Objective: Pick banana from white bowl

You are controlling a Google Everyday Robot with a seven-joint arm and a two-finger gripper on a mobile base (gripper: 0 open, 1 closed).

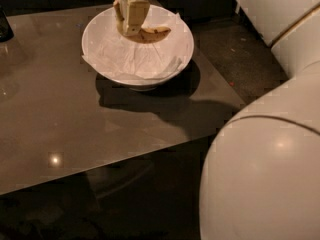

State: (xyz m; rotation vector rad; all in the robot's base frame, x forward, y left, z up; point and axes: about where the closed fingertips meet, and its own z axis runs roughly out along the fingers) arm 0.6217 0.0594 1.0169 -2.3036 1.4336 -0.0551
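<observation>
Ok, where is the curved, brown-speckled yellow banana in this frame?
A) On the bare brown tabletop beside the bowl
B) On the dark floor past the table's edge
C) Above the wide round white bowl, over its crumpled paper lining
C: the curved yellow banana is held above the wide round white bowl, over the crumpled white paper, with the cream-white gripper down over one end of it.

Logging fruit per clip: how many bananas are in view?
1. The banana is held above the far half of the white bowl, its left end behind the claw; the crumpled paper could hide more.
</observation>
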